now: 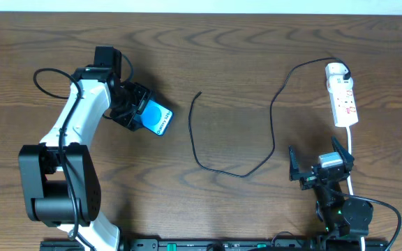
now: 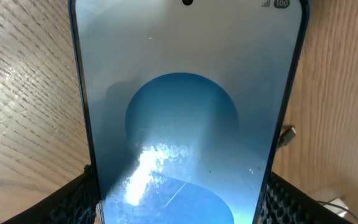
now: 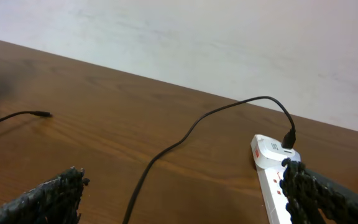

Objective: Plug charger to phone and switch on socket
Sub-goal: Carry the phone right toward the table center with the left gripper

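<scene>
From overhead, the socket [image 1: 343, 101] lies flat on the table [image 1: 229, 49], with the charger [image 1: 274, 118] plugged into its far end through a white adapter [image 1: 336, 69]. The black cable runs away from the socket in a long loop, and its plug tip [image 1: 199, 93] lies loose on the wood, well apart from the socket. Farther from the socket again is the phone [image 1: 159, 117], screen up, held at one end by the left gripper [image 1: 137, 111]. The right gripper [image 1: 319, 160] hovers just beside the socket's cord end, spread wide and carrying nothing.

I judge this to be the first step: the phone is in hand, but the tip is not yet picked up or plugged in. Next, the right gripper would have to travel from the socket to the tip, pinch the thin cable just behind it, and line it up with the phone's port. The switch comes after that.

In the left wrist view the phone fills the frame, clamped at both edges by the black fingers [image 2: 73, 199]. A small metallic piece on the wood beside it may be the tip, though I cannot tell.

In the right wrist view the fingers stand far apart, one over the near part of the socket. The cable arcs from the adapter toward the tip, far from the socket. I cannot read the switch position.

No container shows in any view.
</scene>
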